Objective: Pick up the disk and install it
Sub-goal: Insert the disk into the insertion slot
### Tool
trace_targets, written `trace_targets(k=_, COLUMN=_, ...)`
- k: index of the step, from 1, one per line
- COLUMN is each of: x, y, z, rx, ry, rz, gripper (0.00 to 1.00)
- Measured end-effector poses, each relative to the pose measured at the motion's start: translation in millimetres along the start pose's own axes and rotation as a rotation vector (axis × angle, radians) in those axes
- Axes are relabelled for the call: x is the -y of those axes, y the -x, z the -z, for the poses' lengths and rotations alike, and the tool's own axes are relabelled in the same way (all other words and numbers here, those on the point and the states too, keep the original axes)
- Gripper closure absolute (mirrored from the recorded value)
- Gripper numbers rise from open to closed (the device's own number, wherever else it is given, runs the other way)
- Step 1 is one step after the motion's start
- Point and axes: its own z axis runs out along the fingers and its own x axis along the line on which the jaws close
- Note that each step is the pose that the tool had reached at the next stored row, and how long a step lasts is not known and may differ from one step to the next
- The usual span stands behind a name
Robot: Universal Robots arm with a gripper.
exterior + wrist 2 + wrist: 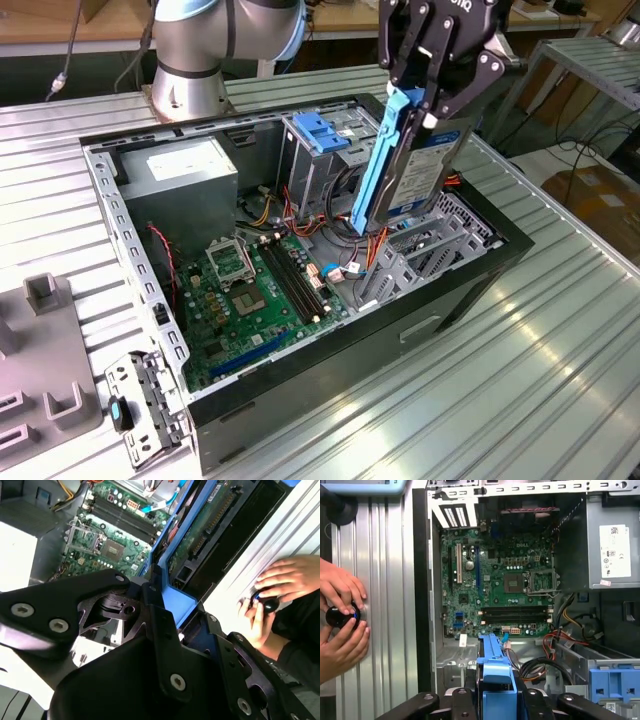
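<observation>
The disk (418, 170) hangs upright above the open computer case (470, 290), a dark drive with a bright blue side rail (378, 165). My gripper (428, 100) is shut on its upper end, over the case's side at the exterior view's right. In the second wrist view the disk (205, 525) shows its green circuit side between blue rails, running away from my black fingers (159, 615). The first wrist view looks edge-on along the disk's blue rail (494, 667), clamped between my fingers (462, 702).
The case holds a green motherboard (255, 290), a grey power supply (185, 175), a drive cage with a light-blue latch plate (320, 130) and loose cables (345, 270). A person's hands (340, 620) hold a black knob beside the case. Grey fixtures (45, 350) and a metal bracket (145, 400) lie on the table.
</observation>
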Motion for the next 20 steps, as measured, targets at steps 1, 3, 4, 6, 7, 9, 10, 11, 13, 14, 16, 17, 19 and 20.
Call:
trace_targets(k=1, x=4.8, y=-1.1, z=-1.3, rx=0.0000, ry=0.0000, rz=0.000, gripper=0.63)
trace_targets(k=3, x=7.0, y=-4.0, z=-3.2, rx=0.0000, ry=0.0001, rz=0.000, gripper=0.63)
trace_targets(k=4, x=7.7, y=-6.6, z=-4.9, rx=0.0001, ry=0.0000, rz=0.000, gripper=0.63)
trace_targets(k=6, x=9.9, y=-9.9, z=-7.6, rx=-0.0004, ry=-0.0001, rz=0.000, gripper=0.63)
trace_targets(k=7, x=13.0, y=-10.4, z=-9.1, rx=-0.0016, ry=-0.0002, rz=0.000, gripper=0.63)
trace_targets(k=9, x=23.6, y=-10.2, z=-11.7, rx=-0.0044, ry=-0.0002, rz=0.000, gripper=0.63)
trace_targets(k=10, x=28.8, y=-10.1, z=-12.8, rx=-0.0056, ry=-0.0003, rz=0.000, gripper=0.63)
trace_targets(k=11, x=31.5, y=-10.0, z=-13.3, rx=-0.0063, ry=-0.0003, rz=0.000, gripper=0.63)
trace_targets(k=13, x=37.1, y=-9.8, z=-14.5, rx=-0.0084, ry=-0.0005, rz=0.000, gripper=0.63)
trace_targets(k=14, x=40.7, y=-9.6, z=-15.4, rx=-0.0109, ry=-0.0006, rz=0.000, gripper=0.63)
trace_targets(k=16, x=43.8, y=-9.4, z=-16.7, rx=-0.0125, ry=-0.0011, rz=0.000, gripper=0.63)
trace_targets(k=17, x=45.2, y=-9.3, z=-17.5, rx=-0.0130, ry=-0.0016, rz=0.000, gripper=0.63)
trace_targets(k=19, x=46.7, y=-9.2, z=-18.8, rx=-0.0132, ry=-0.0030, rz=0.000, gripper=0.63)
trace_targets(k=20, x=47.3, y=-9.2, z=-19.4, rx=-0.0132, ry=-0.0038, rz=0.000, gripper=0.63)
